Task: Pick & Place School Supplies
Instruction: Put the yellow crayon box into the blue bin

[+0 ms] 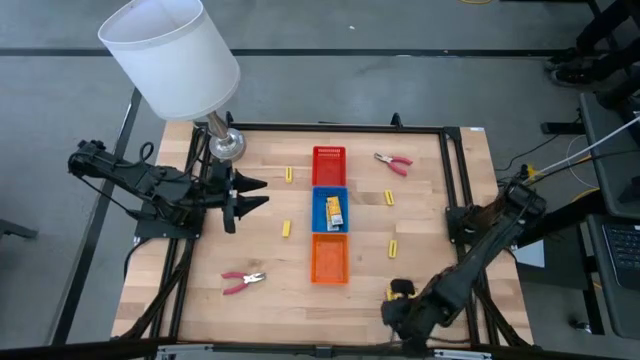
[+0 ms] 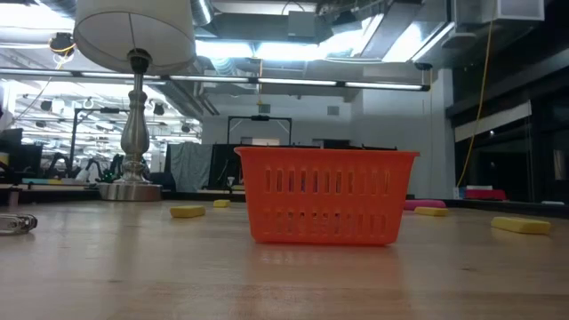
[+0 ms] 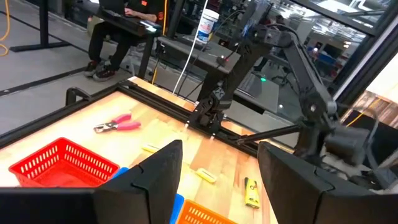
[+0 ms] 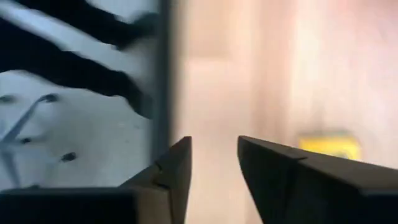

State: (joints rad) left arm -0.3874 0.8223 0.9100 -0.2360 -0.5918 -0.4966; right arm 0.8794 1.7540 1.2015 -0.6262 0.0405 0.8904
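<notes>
My left gripper (image 1: 252, 195) hangs open over the table's left part, empty, its fingers pointing toward the trays; it also shows in the left wrist view (image 3: 217, 158). My right gripper (image 1: 393, 314) is open and empty near the table's near edge, beside a yellow packet (image 1: 402, 290) lying flat on the wood, which also shows in the right wrist view (image 4: 328, 144). Another yellow packet (image 1: 334, 212) lies in the blue tray (image 1: 318, 200). One pair of red-handled pliers (image 1: 394, 161) lies far right, the other (image 1: 243, 281) near left. Several yellow sticks (image 1: 286, 229) lie around the trays.
Red (image 1: 328, 152), blue and orange (image 1: 330, 272) trays stand in a row down the table's middle. A white-shaded lamp (image 1: 172, 55) stands at the far left corner. A black frame (image 1: 455, 180) edges the table. A person sits beyond the table (image 3: 118, 25).
</notes>
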